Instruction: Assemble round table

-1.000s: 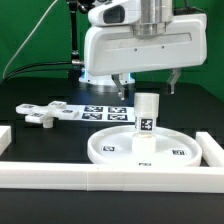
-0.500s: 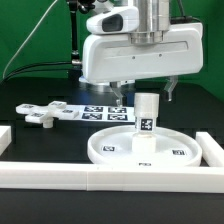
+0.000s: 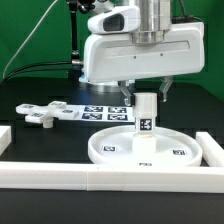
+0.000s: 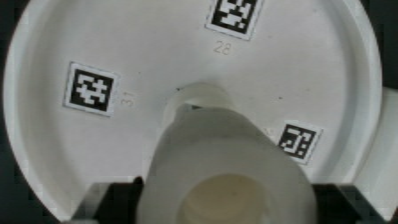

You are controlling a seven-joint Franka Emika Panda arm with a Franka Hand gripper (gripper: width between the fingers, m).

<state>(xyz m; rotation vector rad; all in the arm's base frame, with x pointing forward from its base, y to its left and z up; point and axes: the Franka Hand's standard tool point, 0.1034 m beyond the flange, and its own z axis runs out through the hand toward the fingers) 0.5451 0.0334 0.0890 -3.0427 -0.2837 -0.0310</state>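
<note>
Now the fingers of the gripper are being drawn in towards the post (upright on the disc) and are closing on it.

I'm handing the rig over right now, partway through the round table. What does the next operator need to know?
The gripper is closing on the post, with its fingers on either side of the top.
The post stands upright at the centre of the round disc. How firmly it is seated cannot be told.
The cross piece lies flat on the table at the exterior view's left, beside the marker board and apart from the disc.
Done: the post is on the disc.
Left: probably tighten the post, then fetch the cross piece and fit it onto the post.
</note>
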